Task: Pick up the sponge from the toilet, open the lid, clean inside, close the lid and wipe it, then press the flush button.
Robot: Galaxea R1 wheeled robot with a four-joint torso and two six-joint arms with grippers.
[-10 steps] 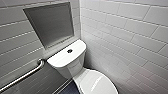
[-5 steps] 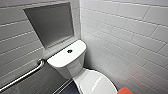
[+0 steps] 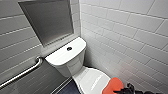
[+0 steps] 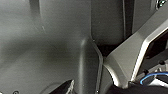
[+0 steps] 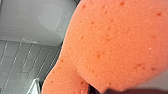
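the sponge (image 3: 113,86) is picked up, i think. it sits in the right gripper (image 3: 122,88), just over the near edge of the lid (image 3: 91,80). the jaws look squeezed onto it. the left gripper is too hard to make out, so i cannot tell if it is open or closed.

the lid is down flat on the toilet (image 3: 75,67), so the step in hand looks like wiping it. i think that calls for pressing the sponge onto the lid and rubbing it over the top. the lid looks smooth and slippery, so a push could slide off.

the sponge is orange-red, soft and full of tiny holes, with a round bumpy edge. up close in the right wrist view it looks squashy.

the toilet is white, hard and shiny. its tank is boxy, with a flat tank top (image 3: 61,57). the flush button (image 3: 69,48) is small, dark and round, in the middle of that top.

the walls have shiny pale tiles (image 3: 125,37). a dull metal panel (image 3: 47,21) is set in the wall behind the tank. a round metal grab bar (image 3: 22,73) runs beside the toilet.
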